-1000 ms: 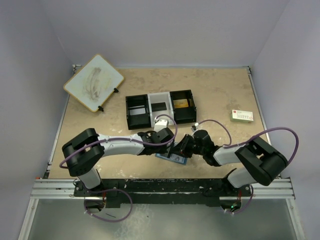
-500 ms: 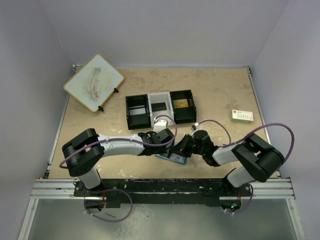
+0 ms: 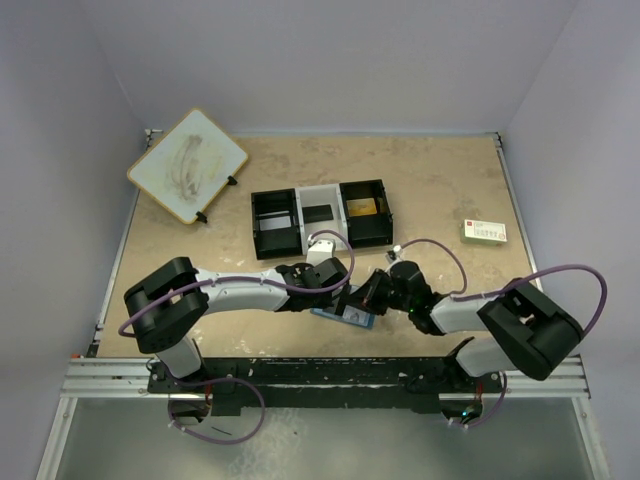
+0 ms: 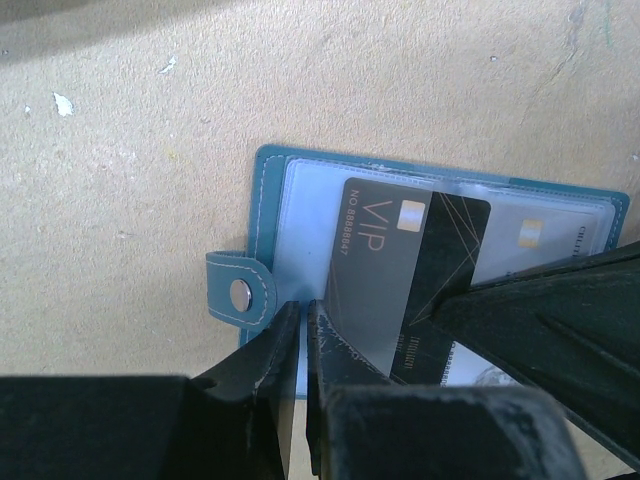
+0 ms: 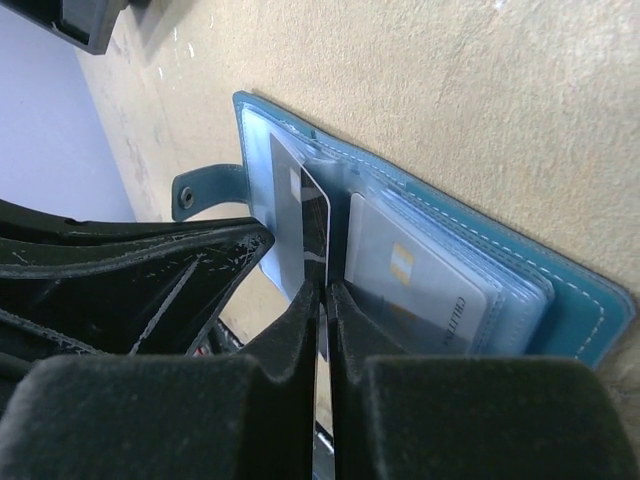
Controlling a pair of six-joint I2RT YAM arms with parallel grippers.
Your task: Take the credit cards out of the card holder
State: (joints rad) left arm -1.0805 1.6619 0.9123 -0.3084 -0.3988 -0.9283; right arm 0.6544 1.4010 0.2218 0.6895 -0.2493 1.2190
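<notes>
1. Tools of both arms are seen from above, meeting low over the blue card holder (image 3: pixel 347 318), which lies open on the desk (image 3: pixel 450 190) between the arm bases and the three-compartment tray (image 3: pixel 275 225). The left tool (image 3: pixel 338 296) and right tool (image 3: pixel 366 296) are nearly touching, so a knock between them could be caused by any sideways pull.
2. From the left wrist, the left tool (image 4: pixel 303 315) is shown closed at the holder's near edge, beside the snap tab (image 4: pixel 240 295). Whether a pocket is pinched cannot be told. A dark VIP card (image 4: pixel 400 260) is seen slanted, partly out of its pocket. If the holder is not pinned firmly, it is judged likely to be dragged along with the card.
3. From the right wrist, the right tool (image 5: pixel 322 290) is shown clamped on the dark card's edge, next to a second card (image 5: pixel 420 280) left in its sleeve. Only the edge is gripped, so the card could be lost or bent if it is pulled askew.
</notes>
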